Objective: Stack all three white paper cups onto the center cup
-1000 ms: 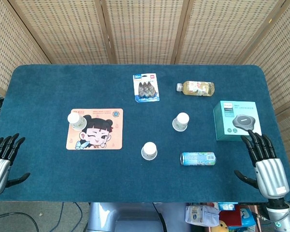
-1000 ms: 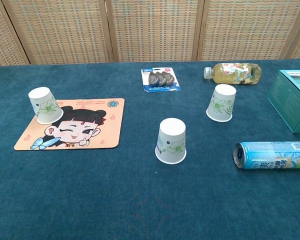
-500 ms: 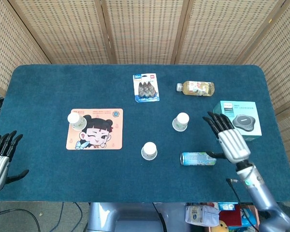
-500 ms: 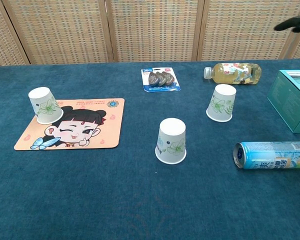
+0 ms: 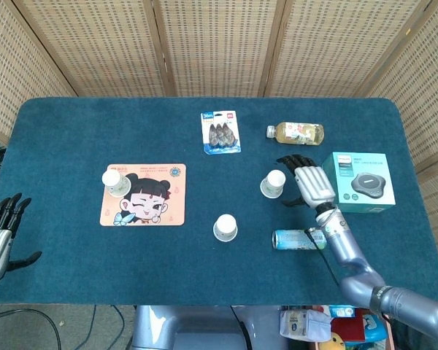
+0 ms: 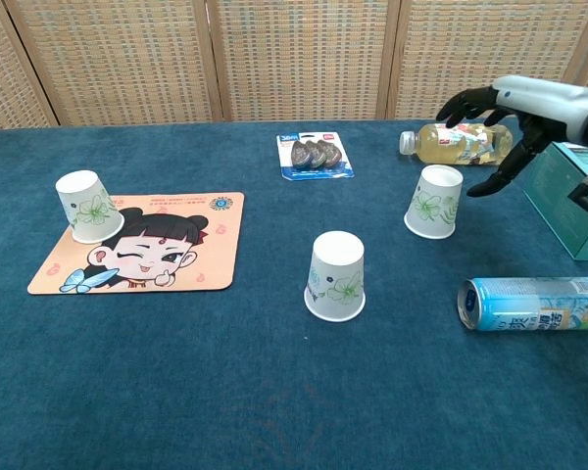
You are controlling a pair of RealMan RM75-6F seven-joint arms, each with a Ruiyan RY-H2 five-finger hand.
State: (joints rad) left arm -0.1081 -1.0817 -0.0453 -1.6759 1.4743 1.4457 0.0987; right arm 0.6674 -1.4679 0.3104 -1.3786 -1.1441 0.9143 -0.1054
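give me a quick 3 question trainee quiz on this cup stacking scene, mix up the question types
1. True or false: the right hand already grips the right cup.
2. Which cup stands on the cartoon mat? A) left cup B) center cup C) the right one
3. Fill in: the drink can lies on its ____.

Key
1. False: the fingers are spread beside and above it, not touching.
2. A
3. side
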